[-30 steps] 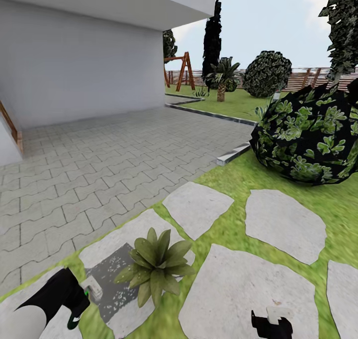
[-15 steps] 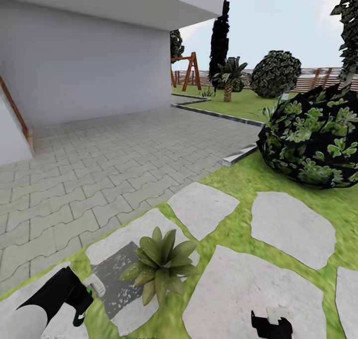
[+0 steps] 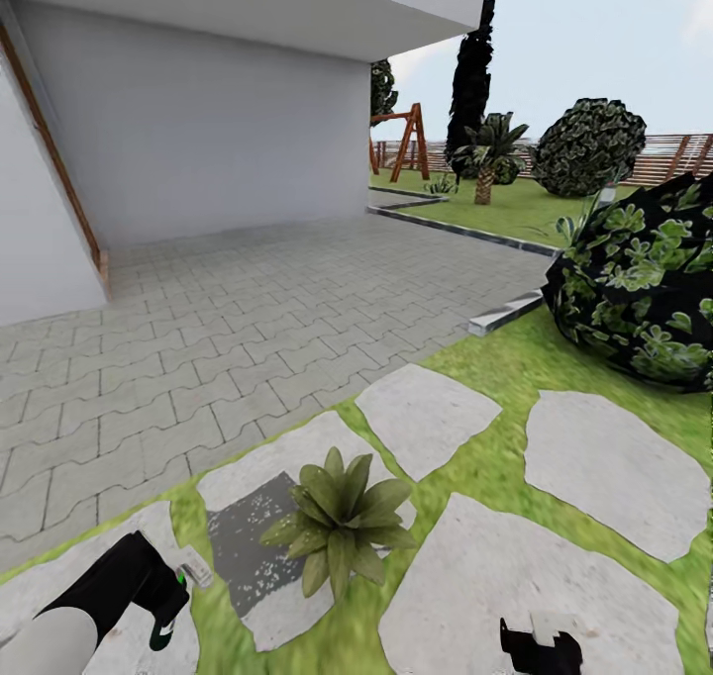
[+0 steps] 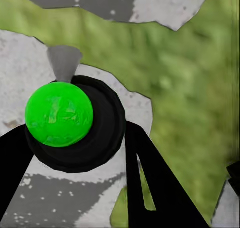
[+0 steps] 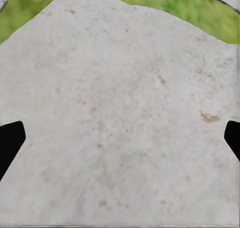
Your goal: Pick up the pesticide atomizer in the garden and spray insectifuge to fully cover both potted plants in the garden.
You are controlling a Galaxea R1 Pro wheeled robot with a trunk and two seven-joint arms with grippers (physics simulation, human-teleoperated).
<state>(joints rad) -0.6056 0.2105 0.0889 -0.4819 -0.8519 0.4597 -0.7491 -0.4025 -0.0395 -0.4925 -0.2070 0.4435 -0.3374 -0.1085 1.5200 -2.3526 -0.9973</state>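
The head camera has swung toward the robot's left over the last second, so the whole scene has slid rightward across the head view; the things themselves lie as they did. The potted plant [image 3: 342, 524] now sits nearer the picture's middle, with the dark patch [image 3: 248, 546] on its stepping stone [image 3: 287, 517] beside it. The round ivy-like shrub [image 3: 639, 289] has drifted toward the right edge and is partly cut off. The swing frame [image 3: 404, 141] and palm [image 3: 487, 155] have also moved right. More of the white wall with its wooden rail [image 3: 54, 150] has come into sight at the left.
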